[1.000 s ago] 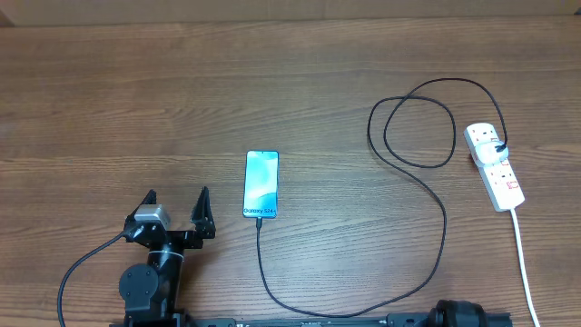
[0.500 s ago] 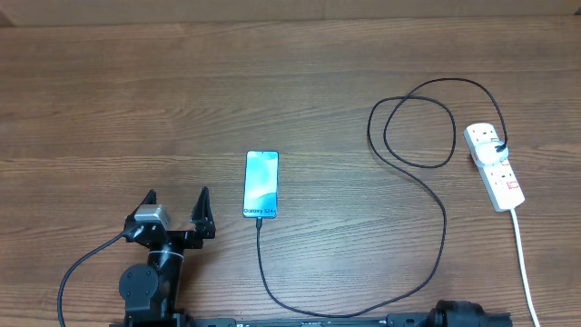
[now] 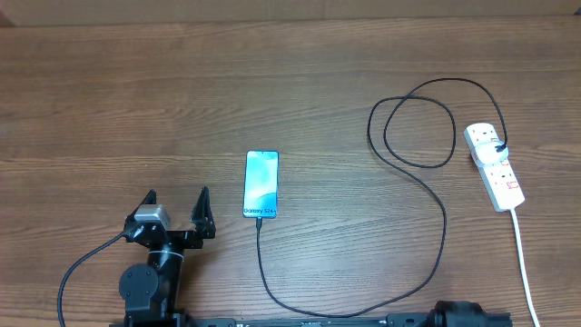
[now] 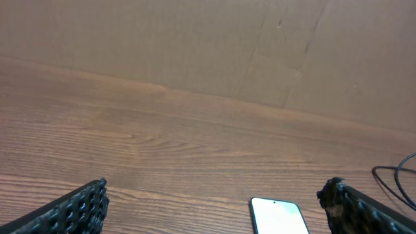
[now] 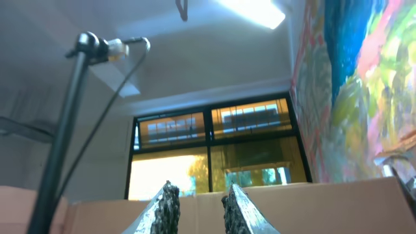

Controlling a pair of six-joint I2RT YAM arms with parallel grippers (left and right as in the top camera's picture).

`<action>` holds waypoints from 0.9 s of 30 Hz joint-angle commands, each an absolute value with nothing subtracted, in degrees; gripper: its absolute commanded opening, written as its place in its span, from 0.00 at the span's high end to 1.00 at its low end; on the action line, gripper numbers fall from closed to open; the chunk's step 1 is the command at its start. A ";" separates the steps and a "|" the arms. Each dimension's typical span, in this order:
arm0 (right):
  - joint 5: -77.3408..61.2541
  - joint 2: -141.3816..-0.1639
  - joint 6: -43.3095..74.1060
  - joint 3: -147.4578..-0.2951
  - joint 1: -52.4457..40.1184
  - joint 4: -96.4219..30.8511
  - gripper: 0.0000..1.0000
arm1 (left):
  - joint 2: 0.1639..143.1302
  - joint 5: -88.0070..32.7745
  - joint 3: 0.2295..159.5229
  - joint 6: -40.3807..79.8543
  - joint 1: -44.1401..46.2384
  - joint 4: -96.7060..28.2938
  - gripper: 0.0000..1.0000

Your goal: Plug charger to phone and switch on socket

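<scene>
The charger [image 3: 444, 227] looks already seated in the near end of the phone [image 3: 260, 182], so the step in hand is probably switching on the socket [image 3: 505, 189]. That job suits the right arm, since the socket lies on the right side of the table [image 3: 136, 91], well apart from the phone. The right tool [image 5: 201, 187] is tucked back at the near edge with its camera aimed at the ceiling. Its fingers are parted by a narrow gap and grasp nothing. The left tool [image 3: 178, 193] stands released and wide just left of the phone, holding nothing.

To do the step well, the right tool should come down from above with its fingers drawn together, using one tip as a prod. It should press only the red switch beside the outlet that carries the white plug, and press straight down so the power strip does not skid. It should keep clear of the cable loop beside the socket. The red switches [image 3: 514, 187] are too small here to tell whether they are on or off.

The socket's long axis runs near to far, with the far end leaning slightly left, and its white lead [image 3: 524, 245] leaves the near end toward the robot. The phone also lies near to far, almost straight, screen up, with the "Galaxy" end and cable toward the robot
</scene>
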State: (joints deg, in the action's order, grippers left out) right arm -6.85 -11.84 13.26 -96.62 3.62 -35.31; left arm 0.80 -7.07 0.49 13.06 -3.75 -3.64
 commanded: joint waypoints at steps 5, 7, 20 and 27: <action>-1.08 -4.12 12.99 -94.85 2.83 -34.20 0.75 | 0.16 -6.90 0.27 11.57 -3.46 -3.81 0.00; -0.12 -2.33 13.02 -94.48 2.83 -34.09 0.70 | 0.19 -6.90 0.27 11.60 -3.46 -3.81 0.00; 1.54 -0.32 13.02 -95.26 2.85 -32.97 0.00 | 0.25 -6.90 0.27 11.57 -3.46 -3.84 0.00; 3.75 -0.32 13.52 -94.37 2.74 -51.92 0.00 | 0.25 -6.90 0.27 11.60 -3.46 -3.84 0.00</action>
State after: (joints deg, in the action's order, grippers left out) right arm 2.59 -0.34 13.26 -95.11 3.22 -47.16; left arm 0.80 -7.07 0.49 13.06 -3.75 -3.64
